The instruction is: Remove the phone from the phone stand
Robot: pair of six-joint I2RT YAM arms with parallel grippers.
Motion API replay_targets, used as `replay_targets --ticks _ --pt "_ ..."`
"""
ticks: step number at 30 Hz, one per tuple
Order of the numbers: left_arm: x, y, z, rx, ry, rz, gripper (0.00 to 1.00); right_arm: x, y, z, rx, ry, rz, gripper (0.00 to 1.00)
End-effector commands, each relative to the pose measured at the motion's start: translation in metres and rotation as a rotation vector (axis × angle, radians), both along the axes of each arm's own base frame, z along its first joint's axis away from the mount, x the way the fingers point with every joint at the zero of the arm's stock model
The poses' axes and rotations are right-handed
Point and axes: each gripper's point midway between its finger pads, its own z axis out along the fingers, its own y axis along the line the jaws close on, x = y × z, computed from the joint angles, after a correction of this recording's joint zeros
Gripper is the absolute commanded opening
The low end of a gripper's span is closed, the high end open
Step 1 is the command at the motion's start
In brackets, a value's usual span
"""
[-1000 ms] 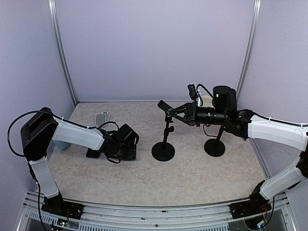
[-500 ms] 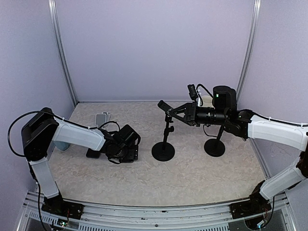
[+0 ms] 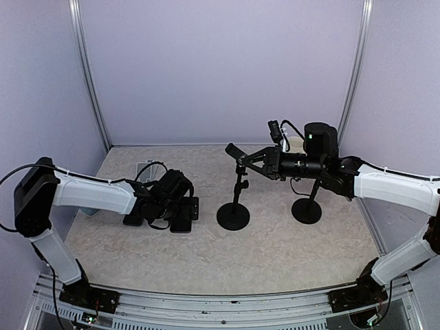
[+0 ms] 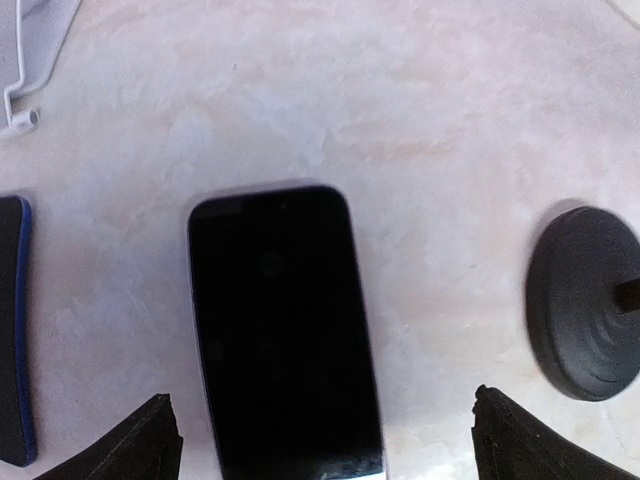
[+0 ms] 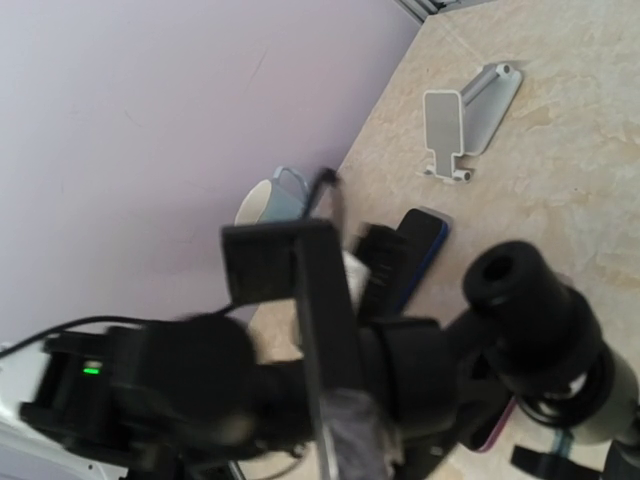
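A black phone (image 3: 180,224) lies flat on the table, left of the black phone stand (image 3: 234,216). In the left wrist view the phone (image 4: 285,330) lies screen up between my spread fingertips (image 4: 150,440), and nothing touches it. My left gripper (image 3: 184,212) hovers open just above it. The stand's round base (image 4: 585,300) is to the right. My right gripper (image 3: 246,159) is shut on the stand's empty holder head, which shows close up in the right wrist view (image 5: 290,265).
A blue-edged phone (image 3: 133,220) lies left of the black one and also shows in the left wrist view (image 4: 10,330). A white metal stand (image 3: 146,167) lies at the back left. A second black stand (image 3: 306,210) is under my right arm. A pale blue cup (image 3: 86,208) stands at the far left.
My left arm has lifted a little, and the black phone now shows on the table. The right arm has not moved.
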Motion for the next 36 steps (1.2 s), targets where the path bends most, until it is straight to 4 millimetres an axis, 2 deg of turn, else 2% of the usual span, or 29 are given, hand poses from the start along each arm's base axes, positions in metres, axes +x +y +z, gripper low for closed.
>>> replay_targets --ticks 1,6,12,17,22,25,28,31,36 --pt "0.005 -0.02 0.065 -0.137 -0.193 -0.125 0.99 0.013 -0.015 -0.021 -0.071 0.017 -0.068 0.0" --pt "-0.009 -0.048 0.112 -0.222 -0.365 -0.325 0.98 0.012 -0.014 -0.021 -0.069 0.017 -0.06 0.0" --pt "-0.034 -0.07 0.158 -0.335 -0.603 -0.518 0.93 0.009 -0.009 -0.02 -0.067 0.013 -0.024 0.0" --pt "-0.045 -0.084 0.192 -0.42 -0.694 -0.607 0.9 0.005 -0.005 -0.02 -0.074 -0.002 0.017 0.0" --pt "-0.035 -0.085 0.226 -0.448 -0.728 -0.552 0.86 0.003 -0.002 -0.024 -0.09 -0.001 0.037 0.0" --pt "-0.023 -0.091 0.241 -0.416 -0.7 -0.514 0.81 0.004 -0.002 -0.026 -0.105 -0.004 0.034 0.0" --pt "-0.022 -0.097 0.254 -0.396 -0.709 -0.515 0.77 0.004 0.0 -0.026 -0.117 -0.01 0.035 0.0" --pt "-0.021 -0.098 0.264 -0.392 -0.724 -0.516 0.73 0.004 0.002 -0.027 -0.133 -0.014 0.034 0.0" --pt "-0.012 -0.109 0.263 -0.328 -0.699 -0.528 0.67 0.005 0.005 -0.028 -0.153 -0.019 0.031 0.0"
